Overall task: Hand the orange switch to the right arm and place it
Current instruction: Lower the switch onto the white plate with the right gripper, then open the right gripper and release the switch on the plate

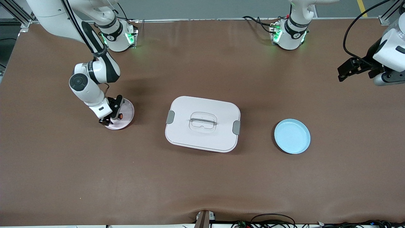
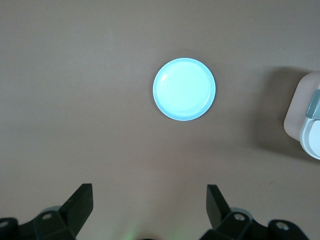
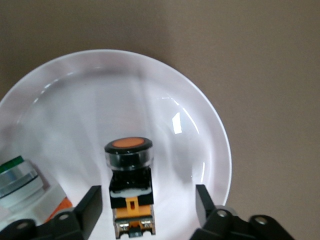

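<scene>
Tiny black push-button orange switch (image 3: 129, 187) lies btwn the right gripper's (image 3: 146, 204) parted fingers on the pale round plate (image 3: 200, 125) nr the right arm's table end; left gripper (image 2: 149, 202), spread, waits.

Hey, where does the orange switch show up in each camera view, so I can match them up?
Front view: the orange switch lies on the white plate at the right arm's end of the table, beside the right gripper.
Left wrist view: not in it; only the blue plate and a corner of the lidded box.
Right wrist view: on the plate, between the open gripper's fingers.
Shared landmark: the white plate.
</scene>
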Action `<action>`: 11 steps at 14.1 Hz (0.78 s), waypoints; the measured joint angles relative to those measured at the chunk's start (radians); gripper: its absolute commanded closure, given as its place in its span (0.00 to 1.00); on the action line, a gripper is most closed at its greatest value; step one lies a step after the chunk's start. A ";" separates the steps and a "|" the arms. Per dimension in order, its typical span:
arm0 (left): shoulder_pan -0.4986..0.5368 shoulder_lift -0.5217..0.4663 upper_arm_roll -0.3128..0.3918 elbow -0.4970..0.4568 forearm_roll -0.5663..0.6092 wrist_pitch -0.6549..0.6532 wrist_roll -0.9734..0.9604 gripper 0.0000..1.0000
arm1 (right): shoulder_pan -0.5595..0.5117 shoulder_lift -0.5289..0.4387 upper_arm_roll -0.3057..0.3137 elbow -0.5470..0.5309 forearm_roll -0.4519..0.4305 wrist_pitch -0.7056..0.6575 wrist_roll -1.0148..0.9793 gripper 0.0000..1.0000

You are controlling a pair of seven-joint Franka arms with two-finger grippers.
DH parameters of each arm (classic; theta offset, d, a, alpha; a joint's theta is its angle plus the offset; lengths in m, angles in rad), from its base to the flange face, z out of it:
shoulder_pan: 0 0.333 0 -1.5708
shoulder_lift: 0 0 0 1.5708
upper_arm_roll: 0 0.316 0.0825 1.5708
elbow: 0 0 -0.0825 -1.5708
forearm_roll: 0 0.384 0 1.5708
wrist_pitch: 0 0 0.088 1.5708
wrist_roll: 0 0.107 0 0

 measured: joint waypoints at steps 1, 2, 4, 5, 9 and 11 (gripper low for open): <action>0.000 0.000 0.000 0.000 0.000 0.000 0.000 0.00 | -0.008 -0.001 0.000 0.018 0.000 -0.041 0.000 0.00; 0.000 0.000 0.000 0.000 0.000 0.000 0.000 0.00 | -0.015 -0.006 0.000 0.042 0.000 -0.099 0.000 0.00; 0.000 -0.001 0.000 0.000 0.000 0.000 0.000 0.00 | -0.019 -0.031 0.000 0.097 0.002 -0.249 0.030 0.00; 0.000 -0.001 0.000 0.000 0.000 0.000 0.000 0.00 | -0.019 -0.048 0.000 0.129 0.002 -0.334 0.062 0.00; 0.000 -0.004 0.001 0.000 0.000 0.000 0.000 0.00 | -0.019 -0.088 0.002 0.334 0.002 -0.735 0.264 0.00; 0.000 -0.004 0.001 0.000 0.000 0.000 0.000 0.00 | -0.013 -0.089 0.009 0.411 0.002 -0.860 0.430 0.00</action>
